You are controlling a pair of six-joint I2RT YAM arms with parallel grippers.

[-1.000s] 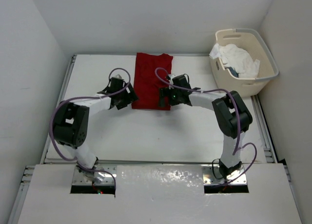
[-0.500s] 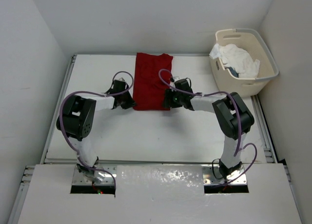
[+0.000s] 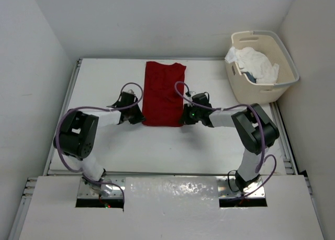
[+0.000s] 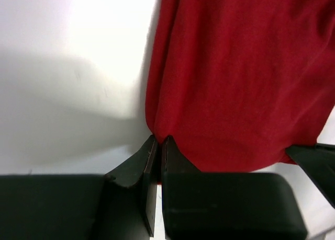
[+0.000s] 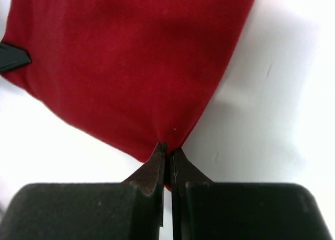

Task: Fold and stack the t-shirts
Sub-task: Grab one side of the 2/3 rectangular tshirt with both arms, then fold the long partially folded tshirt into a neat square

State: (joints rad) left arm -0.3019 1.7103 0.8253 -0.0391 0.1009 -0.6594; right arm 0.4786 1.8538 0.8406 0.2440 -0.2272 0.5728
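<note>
The red shirt [image 3: 163,93] lies as a narrow strip from the bench's [image 3: 220,146] far edge toward its middle. The left gripper [image 4: 159,141] is clamped on the near-left corner and the right gripper [image 5: 167,149] on the near-right. Each pinches only the very tip of the hem, so a corner could slip free as the arms lift. The cloth looks doubled, so the fingers may hold just one layer and the fold could fall open. Uneven travel between the arms would skew the fold. The white shirt [image 3: 256,63] sits in the basket [image 3: 285,50] at the far-right corner.
</note>
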